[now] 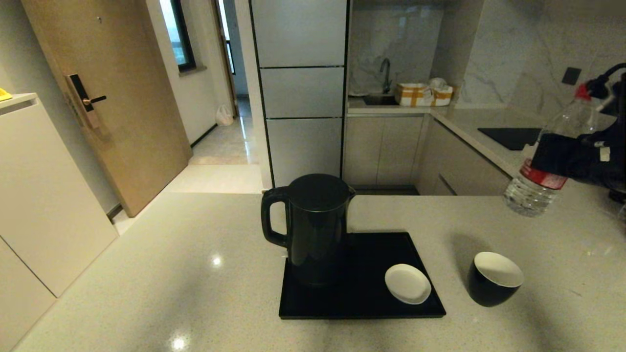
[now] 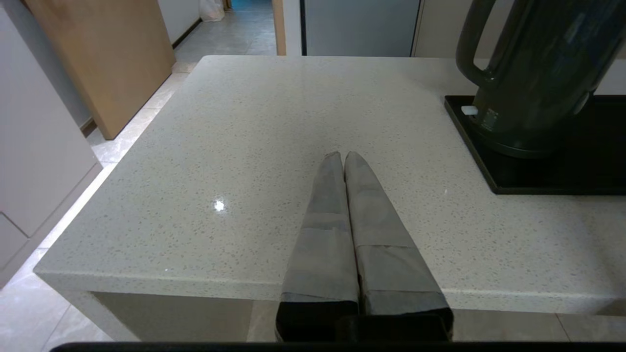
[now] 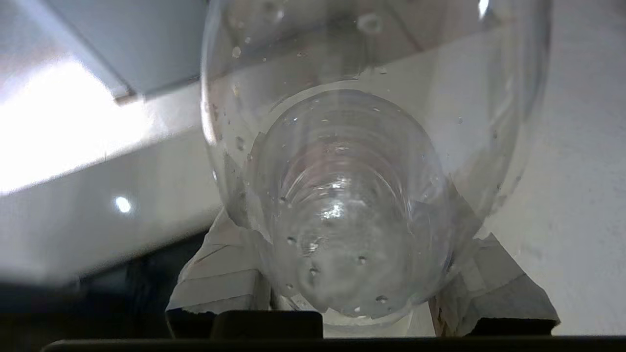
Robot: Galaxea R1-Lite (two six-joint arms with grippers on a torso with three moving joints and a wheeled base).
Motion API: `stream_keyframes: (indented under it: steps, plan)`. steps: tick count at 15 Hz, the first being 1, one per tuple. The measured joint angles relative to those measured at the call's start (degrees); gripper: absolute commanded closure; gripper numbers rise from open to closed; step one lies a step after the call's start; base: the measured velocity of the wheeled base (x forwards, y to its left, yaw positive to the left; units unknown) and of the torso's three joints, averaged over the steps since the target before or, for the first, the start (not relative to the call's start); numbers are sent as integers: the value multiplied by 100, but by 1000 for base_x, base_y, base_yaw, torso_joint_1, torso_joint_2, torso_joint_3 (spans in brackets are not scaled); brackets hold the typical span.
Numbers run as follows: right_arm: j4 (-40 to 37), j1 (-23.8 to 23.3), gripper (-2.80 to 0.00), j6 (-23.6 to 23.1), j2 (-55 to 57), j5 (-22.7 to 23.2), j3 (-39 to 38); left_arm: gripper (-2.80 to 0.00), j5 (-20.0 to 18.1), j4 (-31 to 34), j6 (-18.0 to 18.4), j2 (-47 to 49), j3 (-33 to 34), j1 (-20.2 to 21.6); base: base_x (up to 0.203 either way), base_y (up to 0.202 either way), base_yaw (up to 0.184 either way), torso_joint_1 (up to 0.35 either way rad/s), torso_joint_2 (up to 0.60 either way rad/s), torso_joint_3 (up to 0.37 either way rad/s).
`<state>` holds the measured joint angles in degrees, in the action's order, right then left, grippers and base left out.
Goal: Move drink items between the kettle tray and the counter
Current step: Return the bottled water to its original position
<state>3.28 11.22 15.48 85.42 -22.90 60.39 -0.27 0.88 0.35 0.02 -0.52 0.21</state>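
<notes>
My right gripper [image 1: 562, 154] is shut on the clear bottle [image 1: 545, 171] with the red cap and red label, holding it tilted in the air above the right part of the counter [image 1: 146, 274]. In the right wrist view the bottle [image 3: 352, 161] fills the space between the fingers [image 3: 225, 288]. The tall black kettle [image 1: 310, 227] stands at the back left of the black kettle tray [image 1: 362, 303]. The black cup [image 1: 493, 278] with a white inside sits on the counter just right of the tray. My left gripper [image 2: 342, 159] is shut and empty, low over the counter's front left, left of the kettle [image 2: 538, 73].
A small white saucer [image 1: 407, 283] lies on the tray's front right. A black cooktop panel [image 1: 511, 137] is set in the far side counter. A sink and boxes [image 1: 423, 94] stand at the back. The counter's edges drop off at the left and front.
</notes>
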Motion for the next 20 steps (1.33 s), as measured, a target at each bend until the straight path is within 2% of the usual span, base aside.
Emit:
stream_keyframes:
  steps: [2,4,7,10,13,16,20]
  plan:
    - [-60,682,0,31,23,-307,8,0,1,0,-1,0,0,-10,0,0,0,0,0,0]
    - [275,972,0,22,290,-356,-54,0,2,0,2,0,0,4,0,0,0,0,0,0]
    - [1205,1245,0,4,1277,-338,-114,0,2,0,1,0,0,0,0,0,0,0,0,0]
    - [2046,1358,0,-11,2267,-348,-67,0,1,0,5,0,0,1,0,0,0,0,0,0]
    - [2601,1398,0,-40,3437,-342,315,0,0,0,2,0,0,0,0,0,0,0,0,0]
    - [2802,1405,0,-49,4313,-353,791,0,0,-2,-2,0,0,1,0,0,0,0,0,0]
    - [2816,1396,0,-30,4946,-356,1105,0,0,0,-1,0,0,0,0,0,0,0,0,0]
